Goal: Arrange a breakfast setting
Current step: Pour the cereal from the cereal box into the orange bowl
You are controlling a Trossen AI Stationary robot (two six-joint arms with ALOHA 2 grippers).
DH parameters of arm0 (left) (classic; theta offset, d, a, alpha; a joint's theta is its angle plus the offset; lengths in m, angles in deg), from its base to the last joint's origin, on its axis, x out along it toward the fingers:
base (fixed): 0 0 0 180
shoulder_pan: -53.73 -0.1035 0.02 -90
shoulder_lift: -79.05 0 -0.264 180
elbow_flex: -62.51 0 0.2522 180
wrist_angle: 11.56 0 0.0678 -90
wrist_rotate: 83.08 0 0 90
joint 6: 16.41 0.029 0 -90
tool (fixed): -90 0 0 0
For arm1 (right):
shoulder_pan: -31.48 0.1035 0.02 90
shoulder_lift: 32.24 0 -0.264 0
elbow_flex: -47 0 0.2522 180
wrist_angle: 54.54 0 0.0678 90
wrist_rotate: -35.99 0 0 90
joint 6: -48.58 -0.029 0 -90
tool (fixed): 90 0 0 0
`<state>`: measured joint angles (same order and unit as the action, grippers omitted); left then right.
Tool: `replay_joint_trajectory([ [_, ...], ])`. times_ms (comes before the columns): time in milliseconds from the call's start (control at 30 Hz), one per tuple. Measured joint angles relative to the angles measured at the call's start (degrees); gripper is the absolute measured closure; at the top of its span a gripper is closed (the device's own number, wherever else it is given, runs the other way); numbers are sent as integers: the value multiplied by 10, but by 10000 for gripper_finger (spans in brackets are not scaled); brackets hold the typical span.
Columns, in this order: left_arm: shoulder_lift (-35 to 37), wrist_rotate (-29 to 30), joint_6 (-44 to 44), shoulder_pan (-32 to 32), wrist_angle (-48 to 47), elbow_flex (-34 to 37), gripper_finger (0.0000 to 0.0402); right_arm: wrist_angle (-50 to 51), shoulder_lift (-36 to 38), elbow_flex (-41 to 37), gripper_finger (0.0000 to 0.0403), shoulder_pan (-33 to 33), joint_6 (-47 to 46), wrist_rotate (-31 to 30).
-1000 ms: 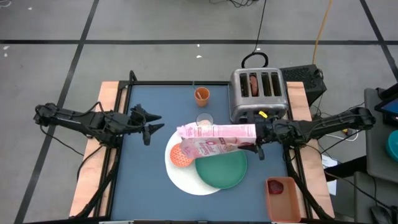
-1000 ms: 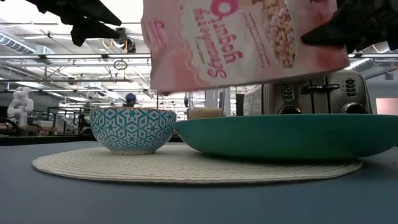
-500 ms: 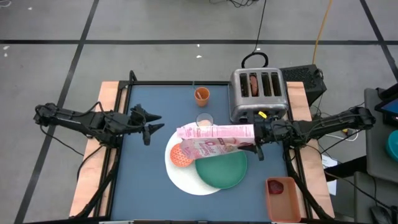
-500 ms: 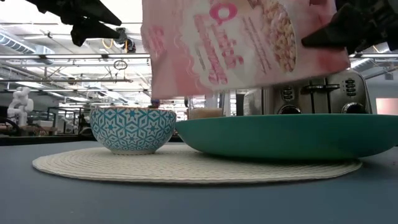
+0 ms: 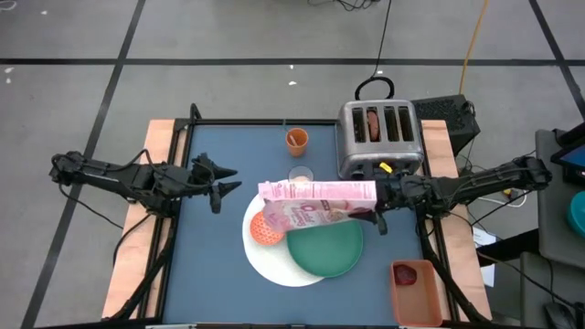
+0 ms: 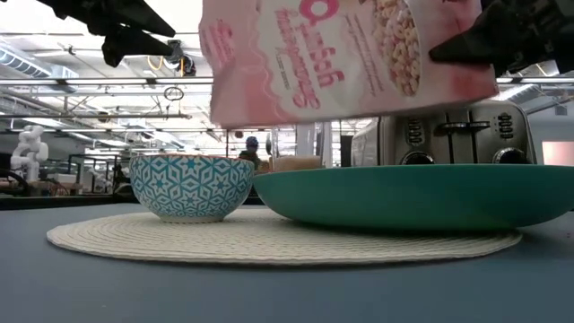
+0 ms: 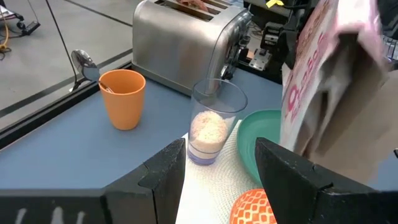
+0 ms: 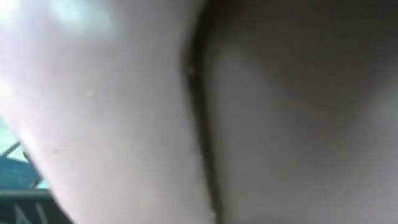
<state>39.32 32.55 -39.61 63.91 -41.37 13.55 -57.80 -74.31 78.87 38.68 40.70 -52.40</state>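
Observation:
My right gripper [image 5: 377, 198] is shut on the pink cereal box [image 5: 315, 195], which lies on its side in the air over the small cereal bowl [image 5: 267, 228] and the green plate [image 5: 325, 249]. Bowl and green plate stand on the large white round placemat [image 5: 268, 263]. The glass of beige grainy food stands just behind it, the orange cup [image 7: 123, 98] farther back with a spoon [image 7: 83, 60] in it. The brown bagel [image 5: 372, 122] sticks out of a toaster slot. The dark red fruit [image 5: 406, 273] lies in an orange tray. My left gripper [image 5: 220, 184] is open and empty at the table's left. My right gripper holds the cereal box by its right end [image 5: 368, 194], pinched between the two fingers [image 6: 466, 43]. The fingers come level from the table's right, along the box's length. The box is lifted clear, roughly level, its print upside down in the low view; it fills the right wrist view.
The silver four-slot toaster [image 5: 379, 137] stands at the far right, close behind my right arm. The orange tray [image 5: 415, 291] sits on the blue table at the near right. Bare blue table [image 5: 210, 265] lies to the left of the placemat.
My right gripper has turned the cereal box a little about its length above the bowl. The box's free left end dipped slightly and then rose again. The gripper has stayed shut on it.

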Motion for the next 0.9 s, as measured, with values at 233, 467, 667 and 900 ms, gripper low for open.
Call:
replay_joint_trajectory([
  [233, 0, 0, 1, 0, 0, 0, 204, 26, -1, 0, 188, 0, -3, 0],
  [467, 0, 0, 1, 0, 0, 0, 204, -22, 1, 1, 188, 0, 9, 0],
  [667, 0, 0, 2, 0, 0, 0, 204, 10, -14, 0, 188, 0, 10, 0],
  [900, 0, 0, 2, 0, 0, 0, 204, -17, -32, 0, 188, 0, 10, 1],
])
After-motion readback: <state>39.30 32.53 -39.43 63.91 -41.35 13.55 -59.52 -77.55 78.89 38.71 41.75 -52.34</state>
